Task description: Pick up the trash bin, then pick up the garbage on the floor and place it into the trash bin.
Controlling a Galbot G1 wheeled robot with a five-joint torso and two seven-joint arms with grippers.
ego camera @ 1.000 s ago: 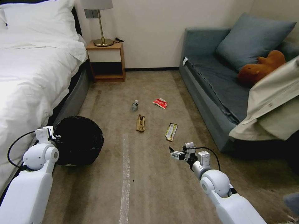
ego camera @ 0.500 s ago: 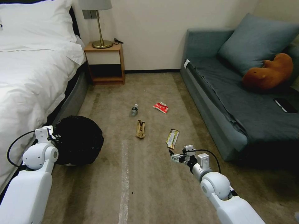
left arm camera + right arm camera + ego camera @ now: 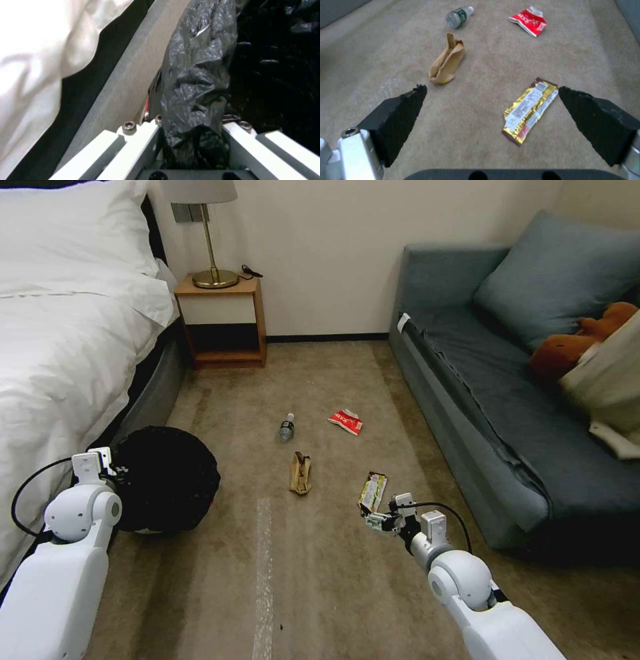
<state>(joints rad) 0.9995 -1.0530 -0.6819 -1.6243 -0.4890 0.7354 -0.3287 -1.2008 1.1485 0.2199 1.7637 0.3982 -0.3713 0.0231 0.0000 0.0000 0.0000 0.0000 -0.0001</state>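
Note:
The trash bin (image 3: 167, 480), lined with a crinkled black bag, sits low at my left beside the bed. My left gripper (image 3: 119, 472) is shut on its bagged rim (image 3: 196, 75), and the black plastic is pinched between the jaws. The garbage lies on the carpet ahead: a yellow snack wrapper (image 3: 372, 492), a crumpled brown paper bag (image 3: 300, 473), a red-and-white packet (image 3: 346, 421) and a small clear bottle (image 3: 287, 427). My right gripper (image 3: 375, 520) hovers open just short of the wrapper (image 3: 530, 110), which lies close to one of its black pads (image 3: 596, 117).
A white bed (image 3: 60, 347) runs along the left, with a wooden nightstand (image 3: 223, 320) and lamp at the far wall. A blue-grey sofa (image 3: 487, 400) lines the right side. Open carpet with a pale stripe (image 3: 263, 567) runs between them.
The whole head view has shifted, so the camera moved forward. The litter now lies nearer, and the wrapper is closer to my open right gripper. The left gripper still holds the bin.

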